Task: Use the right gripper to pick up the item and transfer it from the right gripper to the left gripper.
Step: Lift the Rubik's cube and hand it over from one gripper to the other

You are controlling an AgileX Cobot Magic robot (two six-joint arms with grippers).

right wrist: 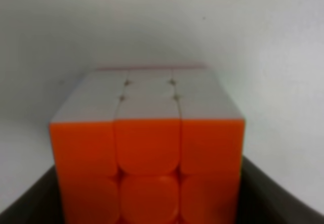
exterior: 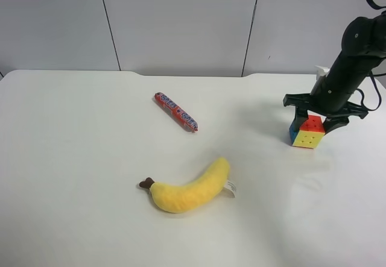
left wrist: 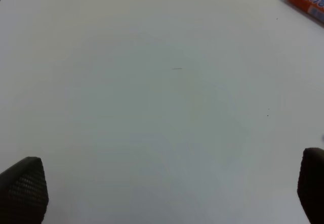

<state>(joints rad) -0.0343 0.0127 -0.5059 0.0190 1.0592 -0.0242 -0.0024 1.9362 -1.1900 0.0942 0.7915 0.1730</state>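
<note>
- Puzzle cube (exterior: 309, 135): small 3x3 of glossy plastic with rounded tiles, orange, yellow and blue faces showing, sitting on the worktop (exterior: 90, 158) at the exterior high view's right.
- Right pincer (exterior: 313, 121) straddles the cube, its black fingers (right wrist: 25, 204) against both sides; it is clamped.
- Left pincer (left wrist: 167, 193) is spread wide over bare worktop, with textured tips.
- Plush banana (exterior: 190, 190): soft, curved, yellow.
- Candy stick (exterior: 175, 111): slim, red wrapper.
</note>
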